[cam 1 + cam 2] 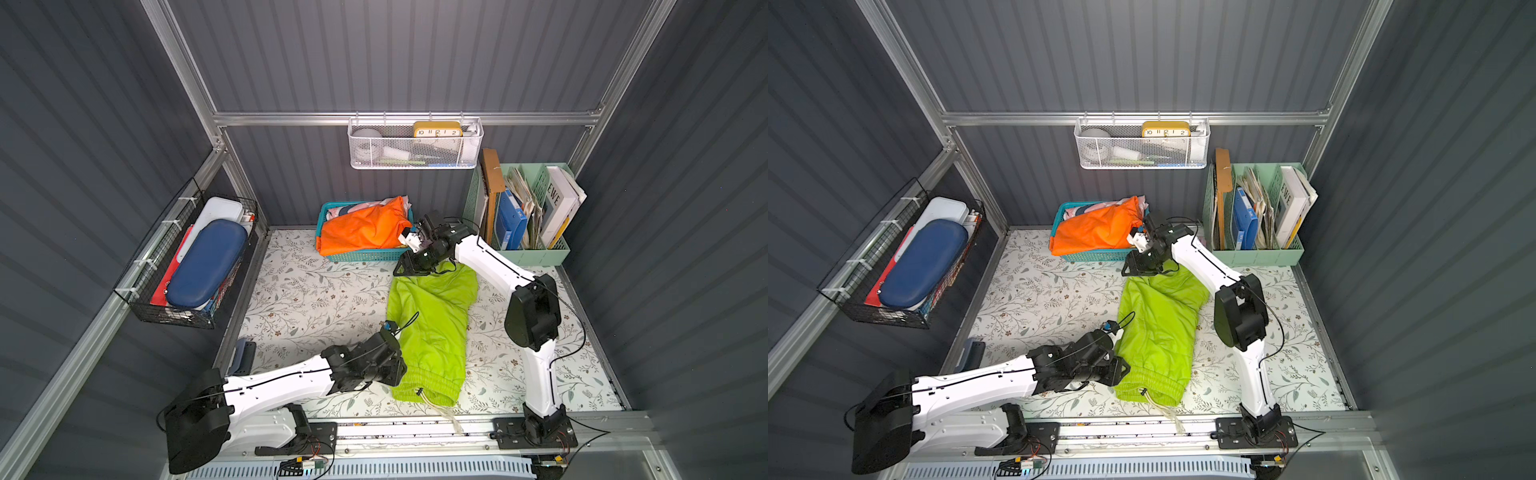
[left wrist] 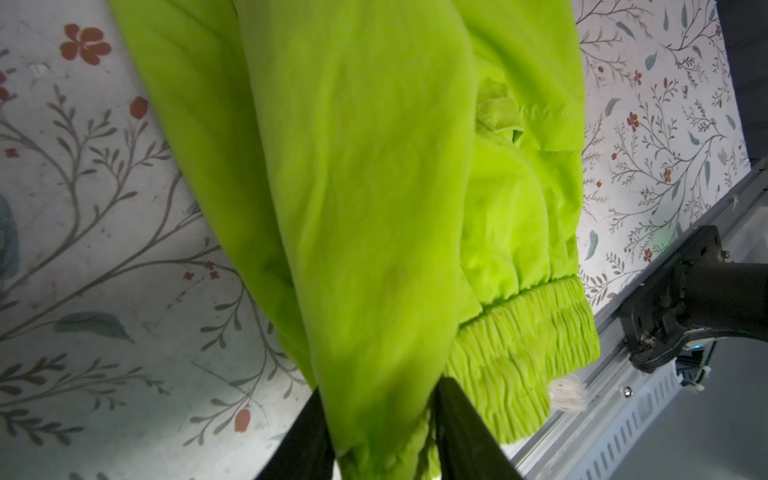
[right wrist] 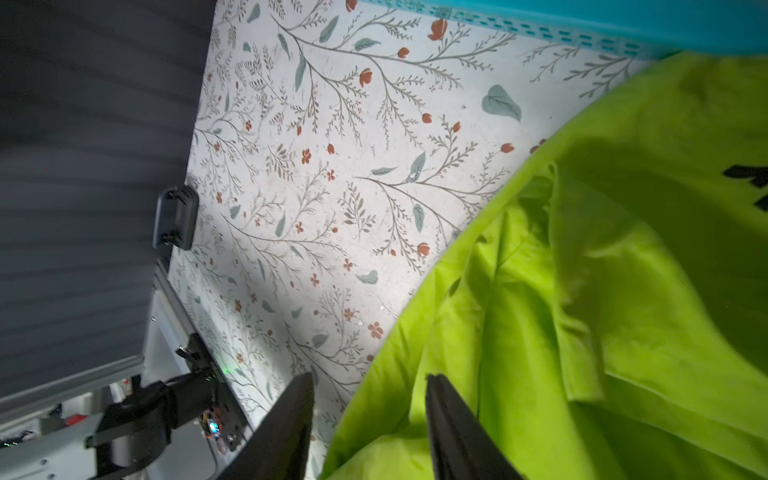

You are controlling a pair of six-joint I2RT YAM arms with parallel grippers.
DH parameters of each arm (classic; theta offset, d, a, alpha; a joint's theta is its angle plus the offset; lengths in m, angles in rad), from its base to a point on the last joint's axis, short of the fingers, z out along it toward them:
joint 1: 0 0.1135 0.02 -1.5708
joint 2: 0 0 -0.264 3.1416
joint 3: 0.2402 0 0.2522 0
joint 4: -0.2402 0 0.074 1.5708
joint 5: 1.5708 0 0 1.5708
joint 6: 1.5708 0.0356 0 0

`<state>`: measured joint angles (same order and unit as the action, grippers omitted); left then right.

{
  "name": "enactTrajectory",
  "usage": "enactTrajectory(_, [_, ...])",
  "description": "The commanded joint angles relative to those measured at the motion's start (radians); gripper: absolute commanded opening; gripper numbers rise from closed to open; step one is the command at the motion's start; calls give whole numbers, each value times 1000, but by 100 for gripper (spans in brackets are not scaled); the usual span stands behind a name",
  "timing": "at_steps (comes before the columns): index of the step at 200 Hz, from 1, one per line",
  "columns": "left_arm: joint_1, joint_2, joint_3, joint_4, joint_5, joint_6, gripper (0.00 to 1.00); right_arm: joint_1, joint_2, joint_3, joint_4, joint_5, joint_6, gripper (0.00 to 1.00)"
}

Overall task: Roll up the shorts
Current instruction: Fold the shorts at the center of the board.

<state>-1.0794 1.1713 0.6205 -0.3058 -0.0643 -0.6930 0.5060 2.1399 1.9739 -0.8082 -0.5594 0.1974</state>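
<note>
The lime-green shorts [image 1: 432,324] [image 1: 1163,328] lie folded lengthwise on the floral table, with the gathered waistband [image 1: 432,382] at the near end. The cream drawstring [image 1: 444,411] trails over the front rail. My left gripper [image 1: 401,365] [image 2: 382,386] is at the waistband's left edge, open, with a fold of the shorts [image 2: 374,187] bunched between its parted fingers. At the far hem, my right gripper [image 1: 401,270] [image 3: 370,376] is open: one finger is over bare table, the other over the fabric [image 3: 602,291]. A black mark [image 3: 748,183] shows near the hem.
A teal basket [image 1: 361,255] holding an orange garment [image 1: 365,232] stands just behind the right gripper. A green file organizer [image 1: 536,253] fills the back right corner. A wire basket [image 1: 187,266] hangs on the left wall. A small dark object [image 1: 245,353] sits at the table's left edge.
</note>
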Motion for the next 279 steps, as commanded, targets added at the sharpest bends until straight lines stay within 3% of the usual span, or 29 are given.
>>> enactTrajectory(1, [1,-55,-29,-76,-3,-53,49,3,19,42,6,15,2,61])
enactTrajectory(33, [1,-127,-9,-117,-53,-77,82,-14,-56,-18,43,81,22,64])
enactTrajectory(54, [3,-144,59,-136,-115,1,89,-20,-126,-114,78,138,17,62])
enactTrajectory(70, [3,-115,127,-137,-151,77,93,-29,-169,-184,82,151,25,47])
enactTrajectory(81, [6,-78,173,-124,-160,132,93,-36,-200,-243,95,150,39,32])
enactTrajectory(91, [7,-34,213,-101,-155,183,87,-42,-226,-298,120,152,58,18])
enactTrajectory(105, [18,28,256,-53,-129,243,67,-50,-256,-373,158,149,87,0])
enactTrajectory(128, [63,117,302,43,-49,316,24,-77,-276,-449,186,133,136,0])
enactTrajectory(148, [103,176,320,114,-7,358,3,-99,-279,-493,221,124,172,0])
enactTrajectory(218, [179,338,312,221,125,394,0,-124,-141,-452,224,106,248,0])
enactTrajectory(279, [185,301,162,163,113,280,0,-126,-35,-387,236,117,292,0])
